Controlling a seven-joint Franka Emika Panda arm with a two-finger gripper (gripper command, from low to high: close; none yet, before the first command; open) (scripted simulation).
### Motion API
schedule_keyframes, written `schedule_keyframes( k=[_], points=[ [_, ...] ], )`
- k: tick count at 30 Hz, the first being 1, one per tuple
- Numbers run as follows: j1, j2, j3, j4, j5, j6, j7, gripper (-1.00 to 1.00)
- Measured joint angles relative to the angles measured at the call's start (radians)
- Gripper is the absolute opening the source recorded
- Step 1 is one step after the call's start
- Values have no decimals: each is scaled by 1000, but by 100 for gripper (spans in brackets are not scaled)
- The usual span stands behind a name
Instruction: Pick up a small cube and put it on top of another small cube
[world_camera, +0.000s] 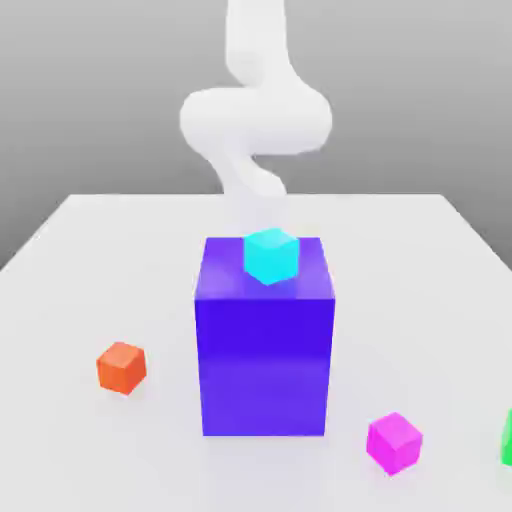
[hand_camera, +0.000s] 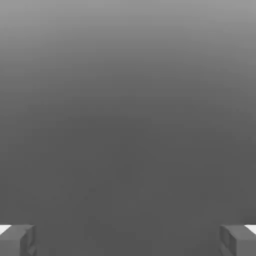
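White tabletop (world_camera: 90, 300), grey backdrop; magenta cube (world_camera: 394, 443) beyond the blue block's (world_camera: 264, 365) exterior-view right side from the arm, gripper (hand_camera: 128, 241) jaws spread, empty.

The white arm (world_camera: 256, 120) bends in mid-air — its hand (hand_camera: 128, 241) open, fingers (hand_camera: 232, 241) spread wide.

The arm (world_camera: 257, 120) is plain glossy white, with smooth rounded segments.
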Motion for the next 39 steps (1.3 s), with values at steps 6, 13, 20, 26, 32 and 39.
schedule_keyframes(
  k=[6, 13, 20, 26, 32, 39],
  points=[
    [148, 143, -85, -36, 47, 61, -267, 0],
    [299, 307, -165, -76, 114, 129, -580, 0],
    [416, 473, -210, -115, 190, 195, -899, 0],
    [484, 614, -215, -150, 243, 253, -1163, 0],
    [538, 747, -200, -186, 257, 316, -1399, 0],
    [559, 885, -175, -232, 181, 400, -1610, 0]
  ],
)
